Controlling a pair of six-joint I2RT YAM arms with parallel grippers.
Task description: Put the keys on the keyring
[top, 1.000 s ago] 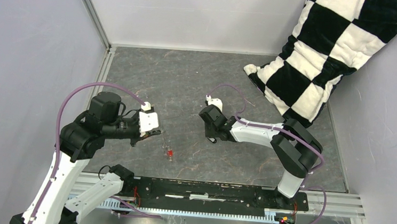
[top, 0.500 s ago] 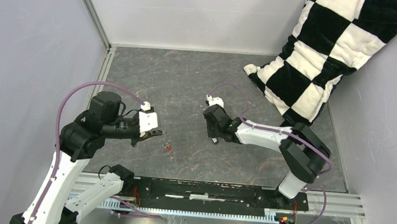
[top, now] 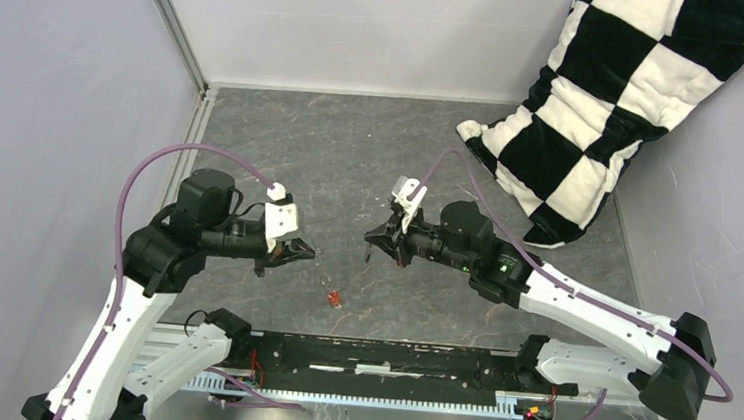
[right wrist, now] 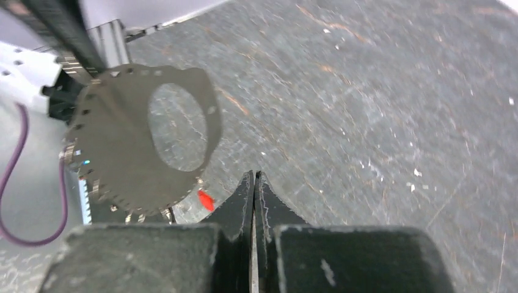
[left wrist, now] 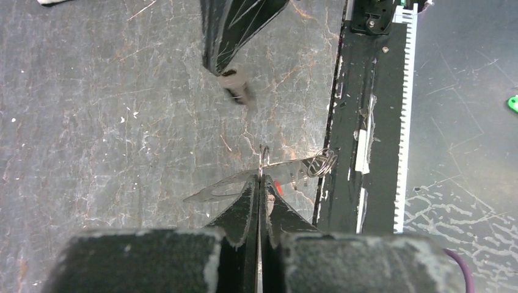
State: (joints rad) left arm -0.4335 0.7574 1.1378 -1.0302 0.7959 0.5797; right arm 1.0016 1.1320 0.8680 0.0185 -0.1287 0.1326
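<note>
The left pincer (left wrist: pixel 259 183) is clamped shut on the rim of the keyring (left wrist: pixel 293 168). It holds the ring in the air above the desk (top: pixel 353 148), flat face turned toward the other arm. From the right wrist view the ring shows as a broad hoop with an oval opening and a toothed edge.

The right pincer (right wrist: pixel 253 180) is closed too, raised off the desk and pointing at the ring from nearby. In the left wrist view a small dark piece with a pale patch sticks out of its tips. I take this for the black key (left wrist: pixel 235 88), though the right wrist view hides it. The red key (top: pixel 334 298) hangs from the ring, below and between the 2 pincers.

The step in hand looks like threading key 2 of 2. Only the red key is on the ring so far. The next move calls for the left arm to hold the ring steady while the right arm brings the key's eye to the ring's split. I cannot make out where that split is. The key is tiny, so alignment must be fine.
</note>
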